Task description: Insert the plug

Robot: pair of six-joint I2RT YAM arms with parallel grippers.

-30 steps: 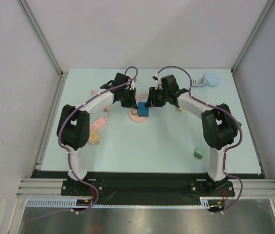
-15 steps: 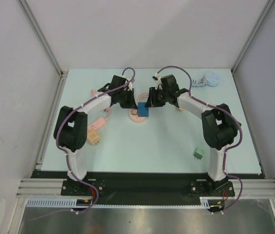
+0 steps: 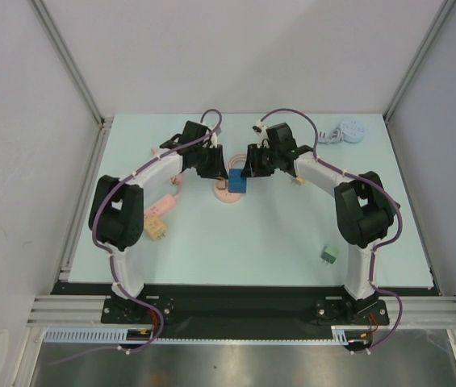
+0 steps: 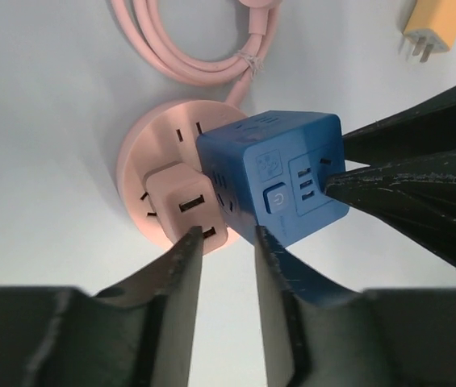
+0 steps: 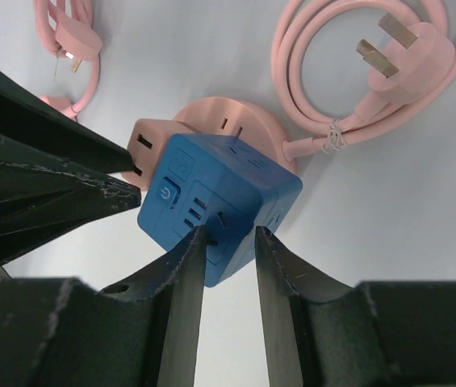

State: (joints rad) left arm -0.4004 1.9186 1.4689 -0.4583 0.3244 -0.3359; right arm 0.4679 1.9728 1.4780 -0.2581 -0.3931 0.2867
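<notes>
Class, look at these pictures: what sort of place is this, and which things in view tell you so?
Probably a robotics test cell: plain white enclosure walls, an aluminium frame rail carrying two bolted arms, and a pale table scattered with plug adapters such as the blue cube.

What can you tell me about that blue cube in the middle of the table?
The blue cube looks like a glossy plastic socket adapter: its faces carry outlet slots and one has a squarish power button. It sits tilted on the round pink power strip, beside a small pink block plugged into that strip. Both tools close in on it from opposite sides, the right tool at one edge, the left tool at its lower corner.
</notes>
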